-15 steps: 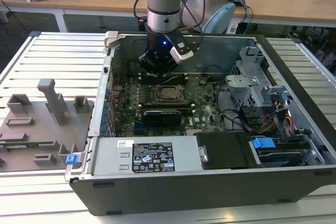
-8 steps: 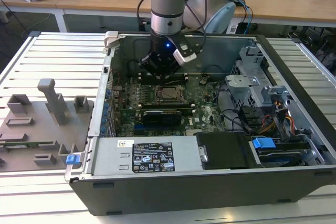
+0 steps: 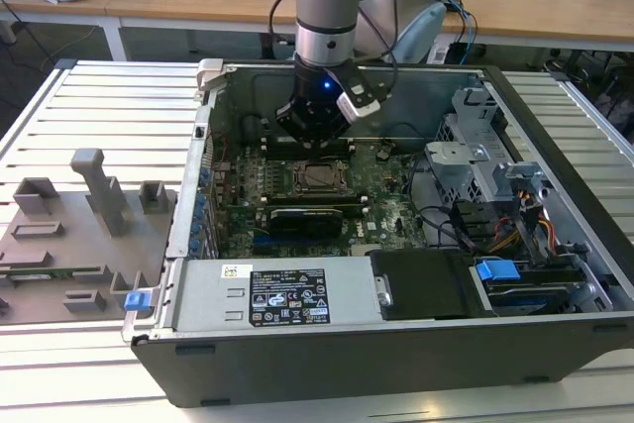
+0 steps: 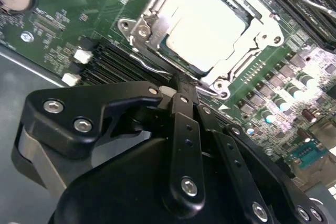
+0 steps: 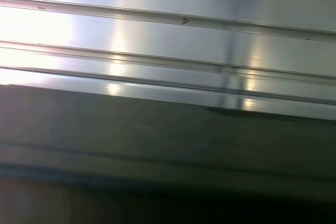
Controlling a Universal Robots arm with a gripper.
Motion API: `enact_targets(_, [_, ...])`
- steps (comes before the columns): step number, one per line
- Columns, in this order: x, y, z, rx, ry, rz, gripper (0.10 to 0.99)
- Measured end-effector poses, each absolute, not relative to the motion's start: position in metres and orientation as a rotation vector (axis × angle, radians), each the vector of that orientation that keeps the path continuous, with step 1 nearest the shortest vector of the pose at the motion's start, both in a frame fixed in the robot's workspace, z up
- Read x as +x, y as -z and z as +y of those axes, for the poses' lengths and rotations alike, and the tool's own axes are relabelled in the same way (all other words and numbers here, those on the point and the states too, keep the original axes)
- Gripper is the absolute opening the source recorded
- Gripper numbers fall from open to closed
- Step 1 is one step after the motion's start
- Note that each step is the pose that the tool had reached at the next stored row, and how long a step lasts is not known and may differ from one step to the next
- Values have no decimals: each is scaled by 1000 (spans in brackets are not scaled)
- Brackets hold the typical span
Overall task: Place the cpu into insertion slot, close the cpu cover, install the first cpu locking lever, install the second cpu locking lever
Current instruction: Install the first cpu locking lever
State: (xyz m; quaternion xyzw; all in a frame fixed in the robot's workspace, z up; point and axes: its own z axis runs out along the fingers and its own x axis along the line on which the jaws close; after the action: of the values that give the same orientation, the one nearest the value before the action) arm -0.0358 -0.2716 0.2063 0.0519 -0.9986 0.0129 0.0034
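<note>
Overhead, a slatted metal table (image 3: pixel 99 106) carrying an open computer case (image 3: pixel 396 334), laid flat, side panel off. Beside it, toward the exterior view's left, a grey fixture plate (image 3: pixel 69 245) with upright blocks. Inside the case, a green motherboard (image 3: pixel 391 215) across the floor, a labelled power supply (image 3: pixel 267 294) along the near edge, a drive cage (image 3: pixel 475 156) with a tangle of cables toward the exterior view's right, a blue tab (image 3: pixel 495 269) near the front corner.

Down into the case from above, the arm (image 3: pixel 332 7), silver and pale blue, ending in the black gripper (image 3: pixel 315 121) just over the board, close behind the socket area.

On the motherboard, the insertion slot (image 3: pixel 319 177), square and dark-framed, with the cpu cover (image 4: pixel 157 11) down flat over it in the second wrist view, silver frame bright around its window. Through that window, the cpu (image 4: pixel 207 27), pale metal top, seated level in the slot. Alongside the socket edge, a thin wire lever (image 4: pixel 152 66) running toward the fingertips.

In the second wrist view, black linkage and fingers (image 4: pixel 184 108) drawn together to a narrow point at the cover's edge, tip at or touching the frame near the lever; hard to tell whether anything is pinched between them.

In the first wrist view, bright ridged metal of the table (image 5: pixel 168 40) above a dark surface.
</note>
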Motion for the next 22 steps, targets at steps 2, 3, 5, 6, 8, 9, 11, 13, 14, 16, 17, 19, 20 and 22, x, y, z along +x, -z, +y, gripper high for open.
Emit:
enact_targets(2, [-32,-206,-272,158,-41,-3129,106])
enact_targets(3, [-30,-205,-272,156,-41,-3129,106])
enact_targets(5, [-26,-205,-272,152,-41,-3128,106])
enact_targets(6, [-23,-204,-272,148,-41,-3127,106])
enact_targets(8, [-20,-204,-272,141,-41,-3126,106])
enact_targets(9, [-19,-204,-272,140,-40,-3126,106])
enact_targets(11, [-18,-203,-272,138,-40,-3126,106])
enact_targets(13, [-16,-202,-272,136,-40,-3124,106])
enact_targets(14, [-16,-202,-272,136,-40,-3124,106])
enact_targets(16, [-16,-202,-271,136,-40,-3124,106])
enact_targets(17, [-16,-203,-271,136,-38,-3125,106])
enact_targets(19, [-16,-208,-271,136,-41,-3124,106])
enact_targets(20, [-16,-210,-271,136,-41,-3124,106])
enact_targets(22, [-16,-213,-271,136,-41,-3124,106])
